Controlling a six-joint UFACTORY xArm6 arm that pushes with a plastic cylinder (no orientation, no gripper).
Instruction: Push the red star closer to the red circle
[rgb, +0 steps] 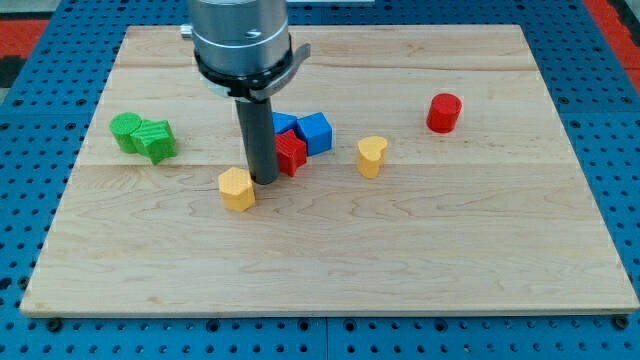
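The red star (291, 153) lies near the middle of the wooden board (330, 250), partly hidden behind my rod. The red circle (444, 112) stands apart at the view's upper right. My tip (265, 180) rests on the board just left of the red star, touching or nearly touching it, and right of a yellow hexagon block (237, 188).
Two blue blocks (314, 132) sit right behind the red star, one partly hidden by the rod (283, 123). A yellow heart block (371, 156) lies between the star and the circle. Two green blocks (143, 135) sit together at the view's left.
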